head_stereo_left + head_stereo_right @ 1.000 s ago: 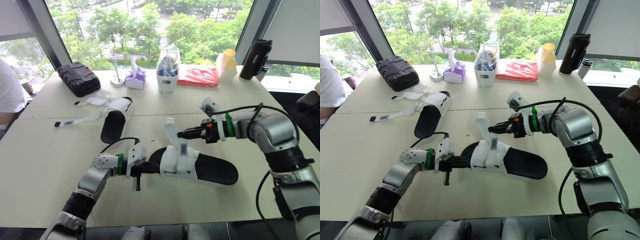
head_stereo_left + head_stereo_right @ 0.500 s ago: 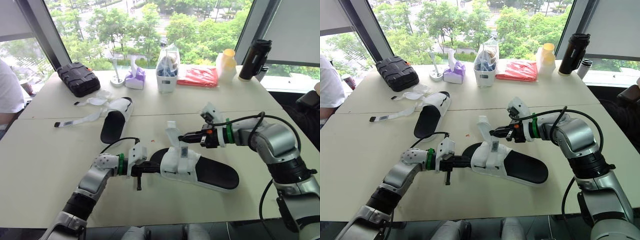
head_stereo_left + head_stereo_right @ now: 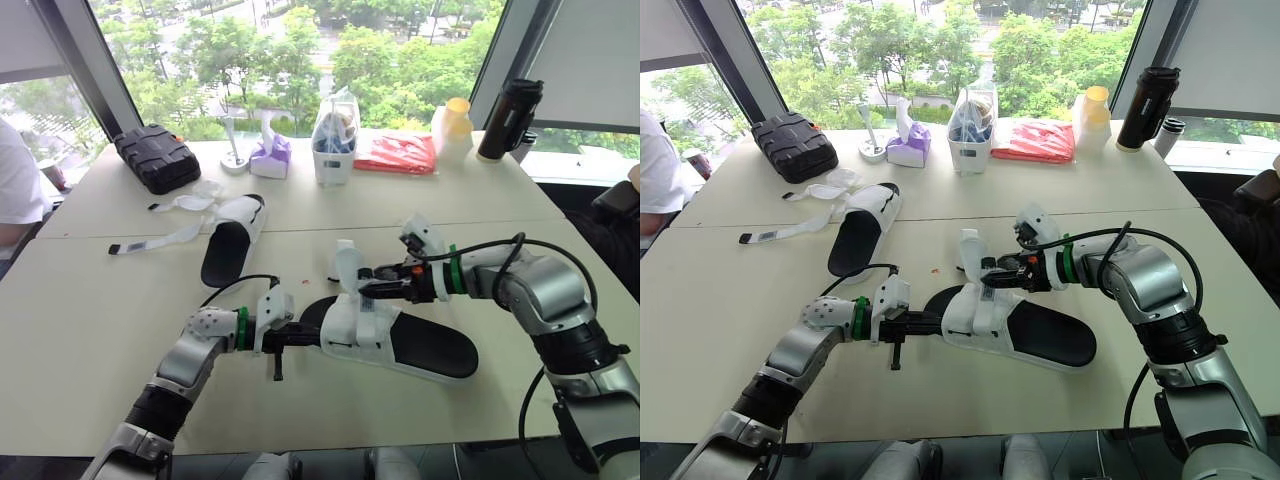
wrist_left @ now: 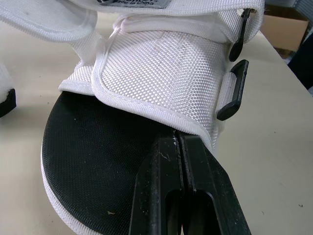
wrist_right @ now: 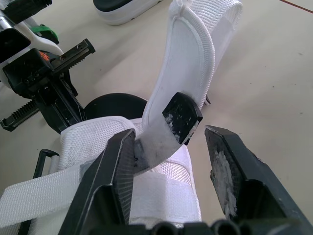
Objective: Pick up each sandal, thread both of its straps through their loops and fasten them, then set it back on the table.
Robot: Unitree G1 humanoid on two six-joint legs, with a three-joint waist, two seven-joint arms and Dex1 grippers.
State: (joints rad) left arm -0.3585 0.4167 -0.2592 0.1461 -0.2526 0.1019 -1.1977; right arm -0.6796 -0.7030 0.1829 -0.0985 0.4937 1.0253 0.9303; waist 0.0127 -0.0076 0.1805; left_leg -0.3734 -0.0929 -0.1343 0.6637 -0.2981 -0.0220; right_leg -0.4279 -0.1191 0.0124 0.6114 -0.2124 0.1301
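The near sandal (image 3: 420, 345), black-soled with a white upper, lies on the table (image 3: 90, 330) in front of me. My left gripper (image 3: 300, 338) is shut on nothing, at the toe edge of its sole (image 4: 98, 152). One white strap (image 3: 346, 266) stands upright from the upper. My right gripper (image 3: 368, 287) is open, one finger on each side of that strap (image 5: 188, 68), whose black tab (image 5: 182, 116) lies against the finger (image 5: 115, 166) on one side. The second sandal (image 3: 230, 245) lies further back to the left, its straps (image 3: 150, 243) loose and spread on the table.
Along the window edge stand a black case (image 3: 155, 155), a purple tissue box (image 3: 270, 155), a white container (image 3: 335, 135), a red bag (image 3: 397, 152), a yellow-capped bottle (image 3: 455, 125) and a black flask (image 3: 510, 118). A person in white (image 3: 15, 190) is at the far left.
My right gripper has moved down and opened until its fingers are on both sides of the upright strap. The left gripper and the sandal have stayed put.
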